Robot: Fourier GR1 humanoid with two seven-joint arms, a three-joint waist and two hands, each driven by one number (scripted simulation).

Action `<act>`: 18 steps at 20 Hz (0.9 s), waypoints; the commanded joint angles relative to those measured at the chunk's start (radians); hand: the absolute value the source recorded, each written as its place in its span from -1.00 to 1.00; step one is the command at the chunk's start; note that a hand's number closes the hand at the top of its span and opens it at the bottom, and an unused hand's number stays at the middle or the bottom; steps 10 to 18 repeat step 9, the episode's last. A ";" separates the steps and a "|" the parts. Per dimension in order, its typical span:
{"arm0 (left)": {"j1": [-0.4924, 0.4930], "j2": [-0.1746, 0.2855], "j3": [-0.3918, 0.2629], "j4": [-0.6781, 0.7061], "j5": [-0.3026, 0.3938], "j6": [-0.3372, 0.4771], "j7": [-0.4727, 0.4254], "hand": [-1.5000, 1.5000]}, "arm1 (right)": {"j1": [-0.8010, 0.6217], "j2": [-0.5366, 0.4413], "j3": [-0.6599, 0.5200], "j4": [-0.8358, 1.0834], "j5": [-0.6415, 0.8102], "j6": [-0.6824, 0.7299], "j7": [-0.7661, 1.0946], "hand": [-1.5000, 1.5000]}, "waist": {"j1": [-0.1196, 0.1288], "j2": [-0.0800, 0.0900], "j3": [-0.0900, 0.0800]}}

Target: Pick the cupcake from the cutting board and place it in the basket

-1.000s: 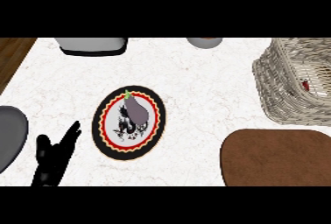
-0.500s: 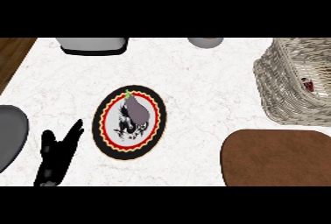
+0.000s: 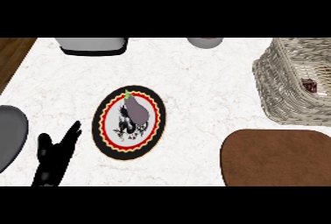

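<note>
If gripping cupcake, pinch low on wrapper sides: likely light, soft, easily crushed on top. Appears to sit inside basket, not on board. Seeing left robot hand open, empty, lower left; right not visible.

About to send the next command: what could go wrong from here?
1. The board lies bare, and what looks like the cupcake already sits in the basket; a repeat pick might close on nothing.
2. The left robot hand rests open close to the plate with an eggplant; a rightward sweep could shove it.
3. The right robot hand is out of view; its clearance from the basket is unknown.
</note>
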 commanded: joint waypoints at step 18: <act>0.029 -0.002 -0.006 -0.011 -0.013 -0.006 0.060 0.00 | 0.092 -0.222 -0.165 0.180 -0.137 0.067 -0.074 -1.00 | -0.004 0.007 -0.005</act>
